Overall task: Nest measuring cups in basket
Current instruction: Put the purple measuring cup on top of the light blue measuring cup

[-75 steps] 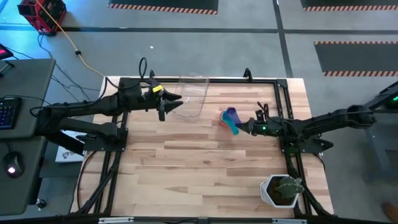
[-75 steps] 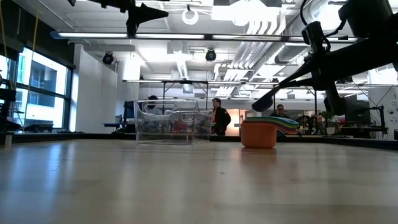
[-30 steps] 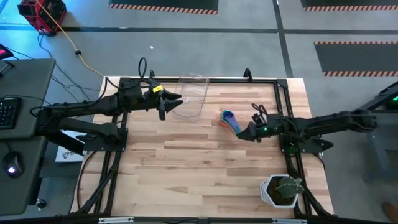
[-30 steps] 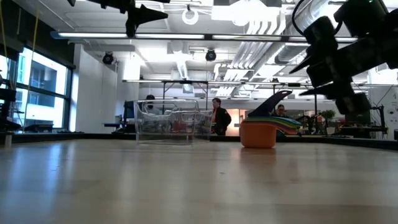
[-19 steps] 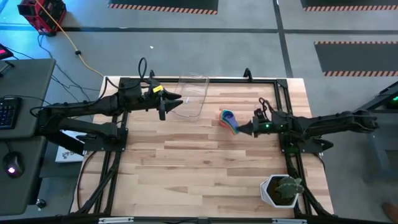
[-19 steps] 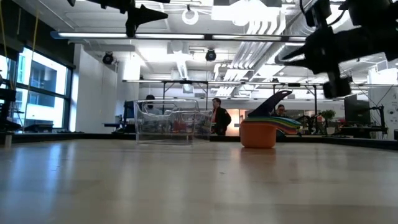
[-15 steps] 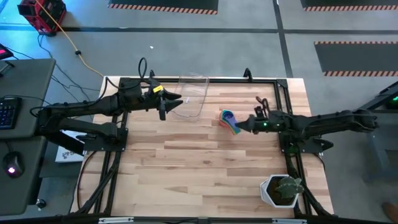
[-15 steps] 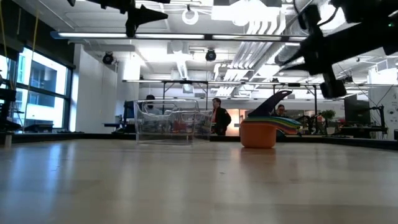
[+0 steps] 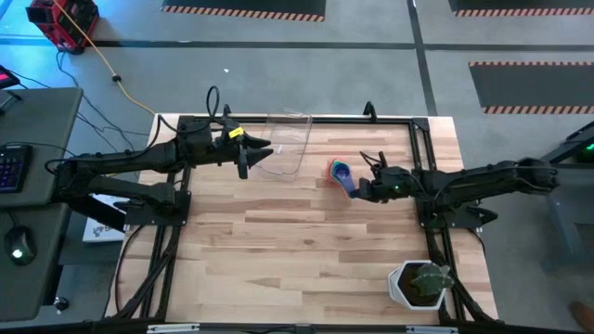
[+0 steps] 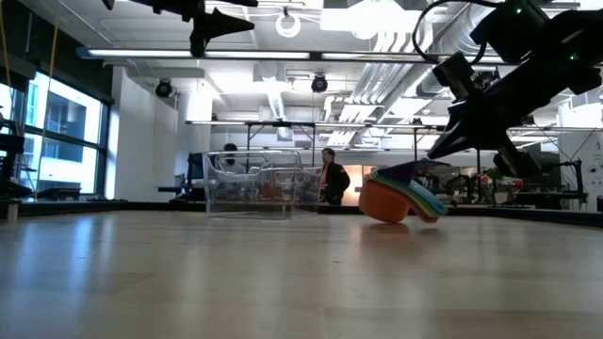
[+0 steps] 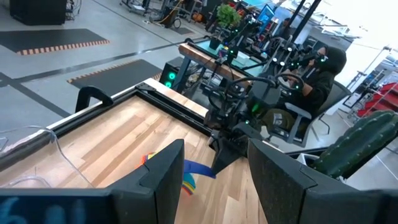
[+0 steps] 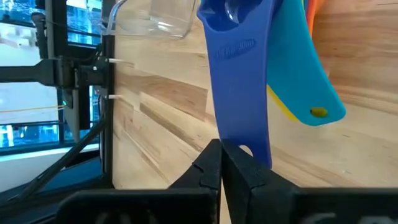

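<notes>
The right gripper (image 9: pixel 356 192) is clamped on the flat blue handle (image 12: pixel 239 74) of the nested measuring cups (image 9: pixel 340 175), its 2 fingers (image 12: pixel 210 167) pinched tight at the handle's tip in the right wrist view. Seen level across the table, the stack (image 10: pixel 396 200) is tipped, its orange base cup lifted on one side and the fanned handles slanting down toward the gripper (image 10: pixel 443 149). A teal handle (image 12: pixel 311 81) and a sliver of yellow lie just beside the blue one. The stack sits on the wooden table (image 9: pixel 278 250), right of centre and near its far edge.

The clear basket (image 9: pixel 290 144) stands apart from the cups, to their left at the table's far edge, and nothing can be made out inside it.

The left gripper (image 9: pixel 243 165) hangs above the table at the basket's left side, its 2 fingers (image 11: pixel 165 171) parted around nothing.

A potted plant (image 9: pixel 422 284) in a white pot occupies the near right corner. A person (image 10: pixel 331 179) is visible in the room beyond the table.
</notes>
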